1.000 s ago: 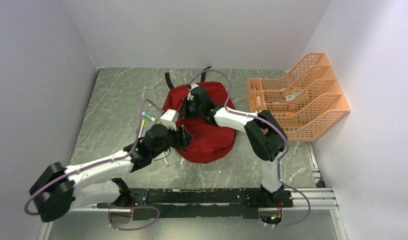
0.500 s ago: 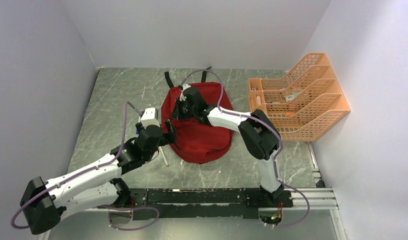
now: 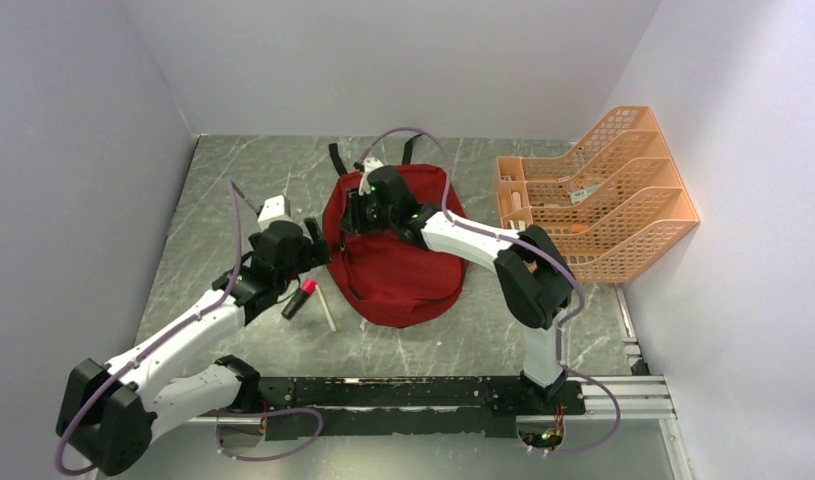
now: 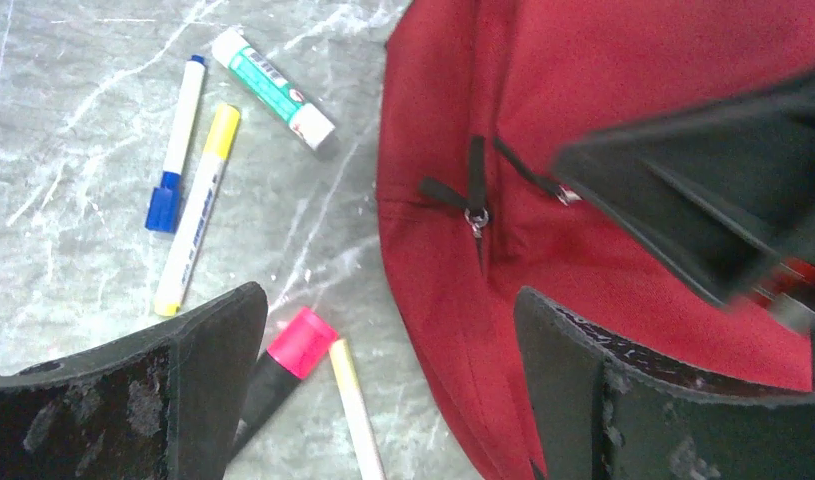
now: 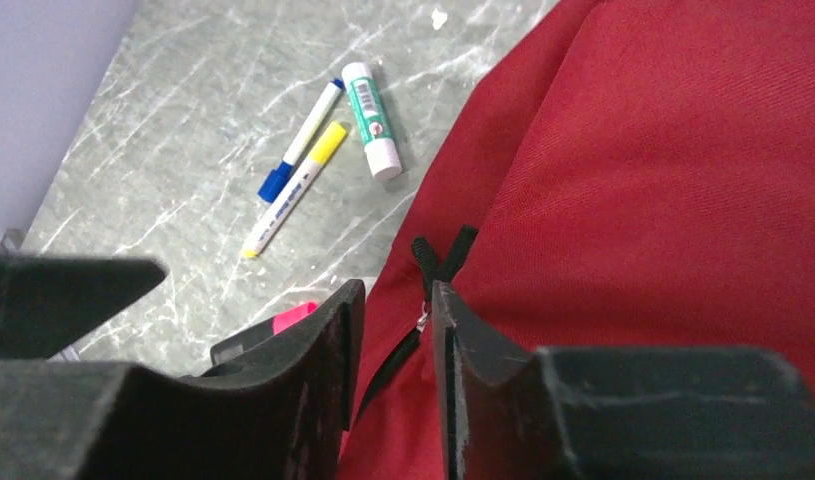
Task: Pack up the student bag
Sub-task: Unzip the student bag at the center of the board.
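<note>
The student bag (image 3: 403, 265), dark red, lies flat in the middle of the table; its red fabric (image 4: 623, 130) (image 5: 663, 170) fills about the right half of both wrist views. Two black zipper pulls (image 4: 475, 188) (image 5: 438, 252) sit at its left edge. My right gripper (image 3: 357, 212) (image 5: 396, 305) hovers over that edge with a narrow gap between the jaws; a pull strap lies loose in the gap. My left gripper (image 3: 309, 250) (image 4: 393, 335) is wide open, holds nothing, and straddles the bag's left rim and the tabletop.
Left of the bag lie a blue marker (image 4: 178, 135), a yellow marker (image 4: 198, 210), a glue stick (image 4: 273, 88), a pink-capped marker (image 3: 300, 297) (image 4: 288, 360) and a cream stick (image 3: 326, 307) (image 4: 355, 415). An orange mesh organizer (image 3: 603, 195) stands at the right wall.
My left arm pulled back to the left off the bag and its jaws spread wide. The right gripper rose a little over the bag and went from shut to slightly parted. The pink marker now shows.
</note>
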Motion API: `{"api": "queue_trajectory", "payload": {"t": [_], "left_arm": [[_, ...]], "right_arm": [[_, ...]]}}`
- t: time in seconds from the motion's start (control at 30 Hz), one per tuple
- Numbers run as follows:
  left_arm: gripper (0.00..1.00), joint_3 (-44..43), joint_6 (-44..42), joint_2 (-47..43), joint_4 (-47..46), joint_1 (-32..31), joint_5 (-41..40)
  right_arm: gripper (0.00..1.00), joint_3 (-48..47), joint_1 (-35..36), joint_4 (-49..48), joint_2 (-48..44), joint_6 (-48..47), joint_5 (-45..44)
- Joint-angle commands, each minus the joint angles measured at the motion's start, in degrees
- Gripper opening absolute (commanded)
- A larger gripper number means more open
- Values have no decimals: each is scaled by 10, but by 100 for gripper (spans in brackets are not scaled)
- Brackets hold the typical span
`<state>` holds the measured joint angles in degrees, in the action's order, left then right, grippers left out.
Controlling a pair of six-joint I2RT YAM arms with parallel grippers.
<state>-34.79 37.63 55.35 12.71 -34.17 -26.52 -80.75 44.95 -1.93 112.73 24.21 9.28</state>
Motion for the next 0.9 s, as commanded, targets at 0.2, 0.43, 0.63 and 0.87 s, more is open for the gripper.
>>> {"api": "queue_trajectory", "payload": {"t": [0.2, 0.43, 0.63, 0.87], "left_arm": [[98, -75, -37, 98, -33, 80, 150], [94, -108, -55, 167, -81, 82, 229], [90, -158, -71, 234, -80, 82, 244], [88, -211, -85, 300, -76, 82, 260]], "right_arm": [[40, 70, -3, 53, -139, -102, -192], [41, 17, -51, 187, -108, -156, -206], [38, 7, -55, 236, -89, -170, -156], [35, 85, -46, 233, -106, -146, -121]]}}
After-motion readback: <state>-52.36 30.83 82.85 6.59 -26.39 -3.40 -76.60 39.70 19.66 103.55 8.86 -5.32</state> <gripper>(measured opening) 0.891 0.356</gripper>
